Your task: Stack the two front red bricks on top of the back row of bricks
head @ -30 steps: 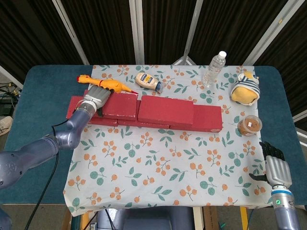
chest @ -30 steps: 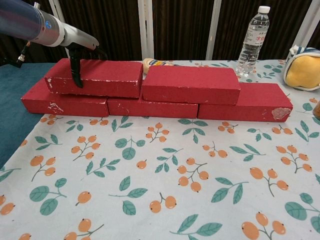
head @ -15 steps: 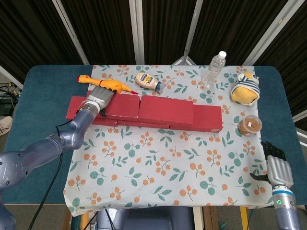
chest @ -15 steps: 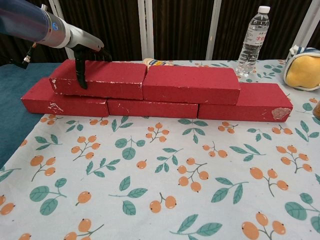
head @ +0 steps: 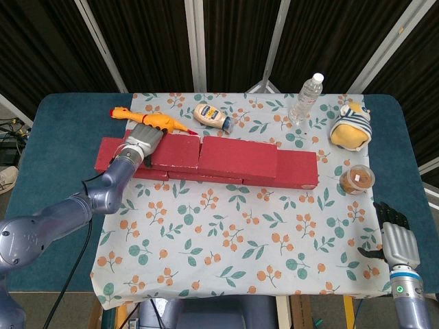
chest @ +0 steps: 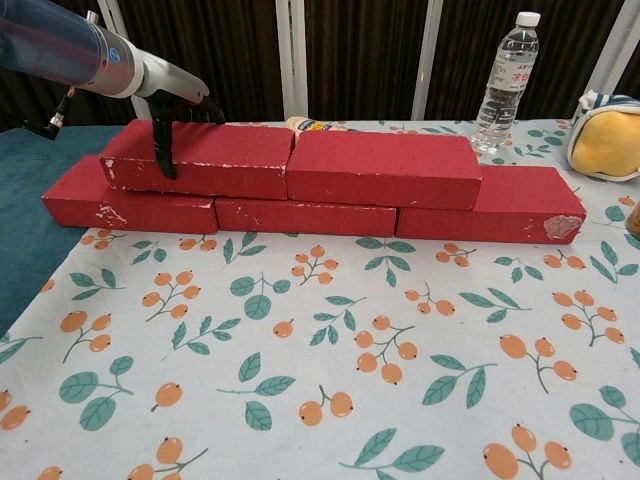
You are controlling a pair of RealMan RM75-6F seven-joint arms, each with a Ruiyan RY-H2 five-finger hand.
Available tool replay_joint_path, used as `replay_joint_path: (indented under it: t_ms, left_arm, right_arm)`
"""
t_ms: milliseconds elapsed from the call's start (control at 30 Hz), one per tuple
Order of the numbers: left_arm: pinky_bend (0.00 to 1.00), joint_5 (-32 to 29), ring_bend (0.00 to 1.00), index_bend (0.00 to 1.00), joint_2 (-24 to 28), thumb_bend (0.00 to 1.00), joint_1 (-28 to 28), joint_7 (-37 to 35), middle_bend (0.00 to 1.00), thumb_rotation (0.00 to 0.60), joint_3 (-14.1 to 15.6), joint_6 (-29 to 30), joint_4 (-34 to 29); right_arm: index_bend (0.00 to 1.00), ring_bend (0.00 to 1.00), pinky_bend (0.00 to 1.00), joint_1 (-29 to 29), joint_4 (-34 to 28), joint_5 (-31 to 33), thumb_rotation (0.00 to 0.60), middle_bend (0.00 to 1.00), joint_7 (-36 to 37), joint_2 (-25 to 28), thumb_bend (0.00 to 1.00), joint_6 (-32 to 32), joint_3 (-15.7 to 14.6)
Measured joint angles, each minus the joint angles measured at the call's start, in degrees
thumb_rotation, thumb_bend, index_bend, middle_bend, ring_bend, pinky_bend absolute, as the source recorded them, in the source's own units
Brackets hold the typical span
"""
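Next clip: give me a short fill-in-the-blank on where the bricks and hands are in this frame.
1. The left hand grips the upper-left red brick, which sits on the ____ row of bricks.
2. The upper-right red brick lies directly to the ____ of the gripped one.
3. The right hand sits near the table's front edge, holding ____.
4. Behind the bricks, the water bottle stands ____.

Missing words: bottom; right; nothing; upright

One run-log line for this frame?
left hand grips upper-left brick | right hand idle, open | both upper bricks on row
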Motion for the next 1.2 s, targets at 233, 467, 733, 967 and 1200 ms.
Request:
replay_joint_path:
  t_ms: [233,467,733,967,1200]
  left_arm:
    - [0.30,-0.2,0.27,0.17,-0.2,0.00,-0.2,-0.2,0.28,0.600,0.2,-0.1,0.2]
    - [0.30,-0.4,0.27,0.17,-0.4,0.00,-0.4,-0.2,0.28,0.600,0.4,0.0,0.1]
    - [0.30,-0.6,0.27,0.16,-0.5,0.00,-0.6,-0.4,0.26,0.600,0.5,-0.1,0.2]
    - [0.29,-1.5,0.24,0.14,-0.7,0.00,-0.9,-0.3,0.24,0.600,0.9,-0.3,0.2]
    - [0.28,-3.6,0.20,0.10,-0.7,0.00,-1.8,0.3,0.19,0.600,2.0,-0.3,-0.1]
  right_arm:
    - [0.00,0.00,0.00,0.1,0.0,0.3,0.600,0.00,-0.1,0.0,0.11,0.0,0.0]
    - [0.00,0.00,0.00,0.1,-0.1,0.3,0.600,0.00,-0.1,0.0,0.11,0.0,0.0]
    - [0.00,0.00,0.00,0.1,0.0,0.3,0.600,0.00,-0.1,0.0,0.11,0.0,-0.1]
    - [0.00,0.00,0.00,0.1,-0.1,0.3,0.600,0.00,0.0,0.0,0.11,0.1,-0.1]
    - [0.00,0.00,0.00,0.0,-0.1,0.3,0.600,0.00,0.1,0.0,0.11,0.2,0.0]
